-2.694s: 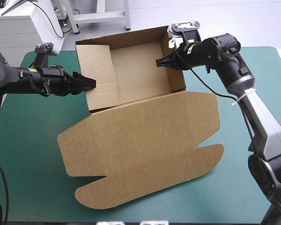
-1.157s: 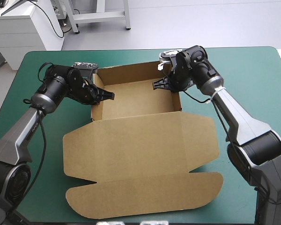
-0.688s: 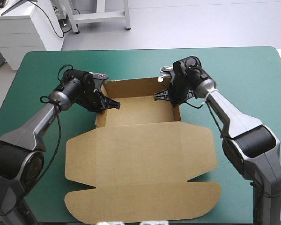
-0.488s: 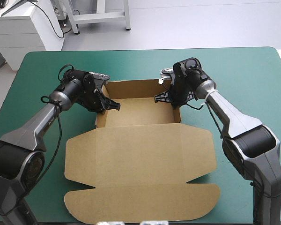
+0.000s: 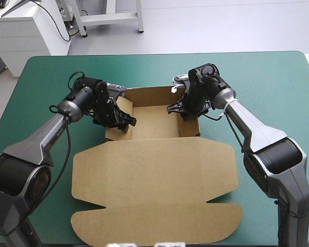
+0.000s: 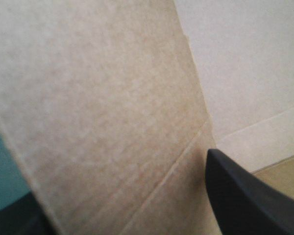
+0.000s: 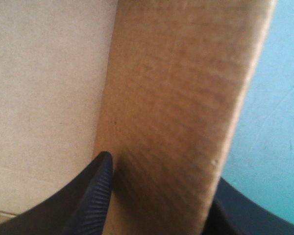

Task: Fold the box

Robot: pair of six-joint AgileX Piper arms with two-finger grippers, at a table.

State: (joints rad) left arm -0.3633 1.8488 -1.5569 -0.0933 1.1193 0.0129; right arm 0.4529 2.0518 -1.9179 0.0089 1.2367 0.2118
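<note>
Tabletop [image 5: 278, 77] under a teal-green cover, seen from above and behind the robot. The brown box [image 5: 154, 175] sits mid-table and takes up much of it, from near the middle to close to the near edge.

Biggest part: the lid [image 5: 154, 164], flat on the cover, unfolded toward the near edge. Its front flap [image 5: 154, 224] has rounded corners and also lies flat.

Beyond the lid, the tray [image 5: 154, 121] is open, its walls raised. The far wall [image 5: 149, 95] stands upright. The left side wall [image 5: 124, 105] and the right side wall [image 5: 188, 121] are up too, each with an arm at it.

Left arm [image 5: 51, 128] reaches in from the table's left side to the tray's left side wall. Right arm [image 5: 247, 123] comes from the right to the right side wall.

Left jaws: spread, straddling the left side wall. In the left wrist view the board [image 6: 112, 122] fills the gap. One black finger [image 6: 245, 196] is on the tray's inner side and stands off the board. The other [image 6: 14, 220] is only a dark patch on the outer side, over a sliver of teal-green cover [image 6: 0, 171].

Right jaws: also apart, the right side wall between them. In the right wrist view the wall's top [image 7: 181, 112] runs away from the jaws. One ribbed finger [image 7: 93, 196] lies against its inner face, and the other [image 7: 255, 210] sits low on the outer side, by the cover [image 7: 279, 98]
</note>
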